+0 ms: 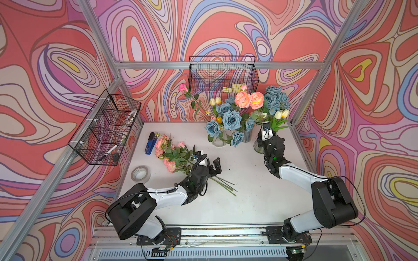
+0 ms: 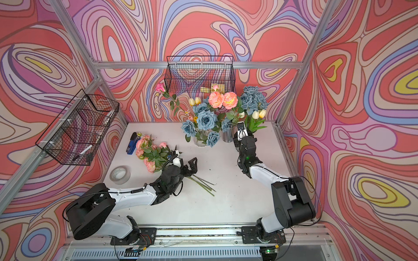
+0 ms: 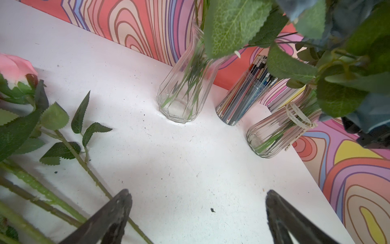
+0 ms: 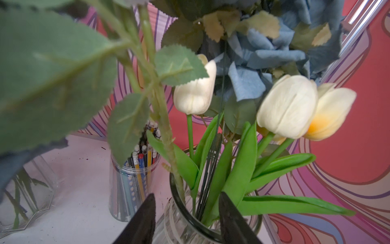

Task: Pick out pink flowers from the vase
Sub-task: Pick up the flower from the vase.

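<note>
Two peach-pink flowers (image 1: 248, 99) (image 2: 222, 99) stand high among blue roses, over the ribbed glass vase (image 4: 190, 219) at the back right. A pink rose bud (image 1: 183, 88) leans out to the left on a long stem. Several pink flowers (image 1: 167, 153) (image 2: 147, 151) lie on the table. My left gripper (image 1: 216, 166) (image 3: 197, 193) is open and empty beside their stems. My right gripper (image 4: 186, 195) hovers at the vase's mouth, its jaws apart. A thorny green stem (image 4: 166, 135) and tulip leaves run down between them. The stem's bloom is out of the right wrist view.
A faceted glass vase (image 1: 218, 140) (image 3: 181, 93) holds blue roses (image 1: 229, 118); a pencil cup (image 1: 246, 135) (image 4: 133, 179) stands beside it. White tulips (image 4: 287, 105) share the ribbed vase. A blue stapler (image 1: 150, 143) and tape roll (image 1: 140, 174) lie at the left. Wire baskets (image 1: 106, 128) (image 1: 222, 72) hang on the walls.
</note>
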`<state>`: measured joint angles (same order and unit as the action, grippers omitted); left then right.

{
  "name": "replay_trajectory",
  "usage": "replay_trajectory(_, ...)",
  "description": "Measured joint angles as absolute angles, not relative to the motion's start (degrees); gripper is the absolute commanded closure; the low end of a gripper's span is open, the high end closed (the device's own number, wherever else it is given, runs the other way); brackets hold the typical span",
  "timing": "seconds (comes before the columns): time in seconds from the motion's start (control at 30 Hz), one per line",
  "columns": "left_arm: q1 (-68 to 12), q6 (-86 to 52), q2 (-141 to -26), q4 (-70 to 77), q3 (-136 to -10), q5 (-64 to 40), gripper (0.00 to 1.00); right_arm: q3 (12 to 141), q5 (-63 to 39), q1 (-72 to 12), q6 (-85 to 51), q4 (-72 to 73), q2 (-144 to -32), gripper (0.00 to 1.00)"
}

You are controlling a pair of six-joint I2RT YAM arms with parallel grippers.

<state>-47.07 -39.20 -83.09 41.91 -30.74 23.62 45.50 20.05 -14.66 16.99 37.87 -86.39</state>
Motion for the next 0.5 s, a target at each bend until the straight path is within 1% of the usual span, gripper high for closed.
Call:
replay_trajectory(0.27, -47.07, -38.74, -83.09, 43.33, -30.65, 23.57, 0.0, 47.33, 17.04, -13.69, 15.46, 38.19, -87.81, 0.55)
replay_trajectory(0.5, -47.07, -38.13, -82.89, 43.97, -27.9, 23.59, 0.0, 50.39, 14.96, -13.47, 14.31, 38.13, -90.56, 0.58)
